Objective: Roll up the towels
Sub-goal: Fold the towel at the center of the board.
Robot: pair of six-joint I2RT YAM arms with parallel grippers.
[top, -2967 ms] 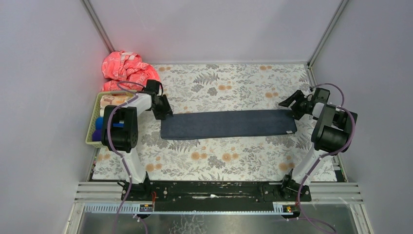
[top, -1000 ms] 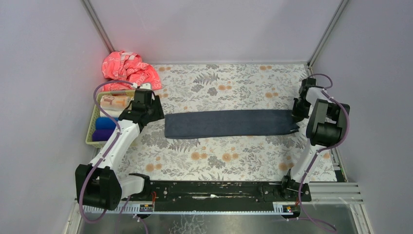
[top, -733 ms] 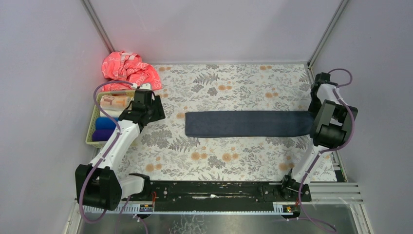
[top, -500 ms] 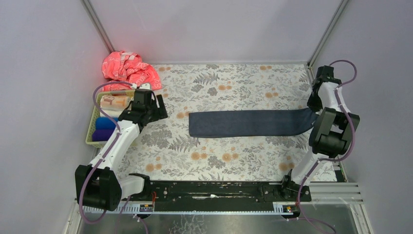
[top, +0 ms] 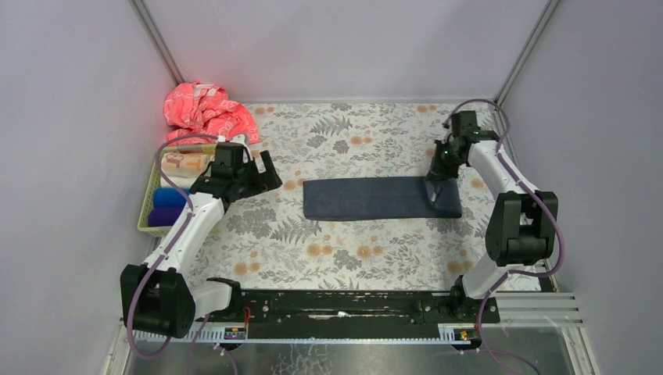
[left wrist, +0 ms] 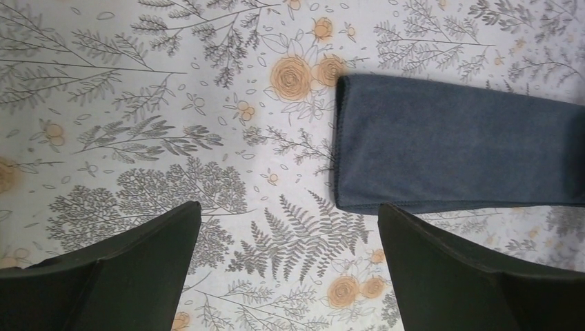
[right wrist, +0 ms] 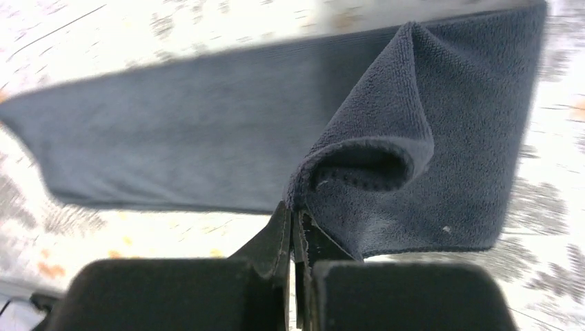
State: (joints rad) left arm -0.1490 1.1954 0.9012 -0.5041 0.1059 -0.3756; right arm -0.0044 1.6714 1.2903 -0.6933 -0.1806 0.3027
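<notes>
A dark grey-blue towel (top: 367, 198) lies flat across the middle of the floral covering. Its right end is lifted and folded back over itself. My right gripper (top: 435, 181) is shut on that folded end; in the right wrist view the cloth (right wrist: 386, 138) bunches in a loop just above the pinched fingertips of the gripper (right wrist: 295, 215). My left gripper (top: 264, 176) hovers open a short way left of the towel's left end, nothing between its fingers. In the left wrist view the towel (left wrist: 455, 155) lies ahead and to the right of the wide-spread gripper (left wrist: 288, 207).
A green basket (top: 148, 205) at the left edge holds cream (top: 184, 162), blue (top: 165, 196) and purple (top: 163, 216) rolls. A crumpled pink-red cloth (top: 205, 109) lies in the back left corner. Grey walls close in the sides and back.
The right gripper first dragged the towel rightward, then swung left carrying its right end back over the towel. The left gripper has let go and spread wide open.
</notes>
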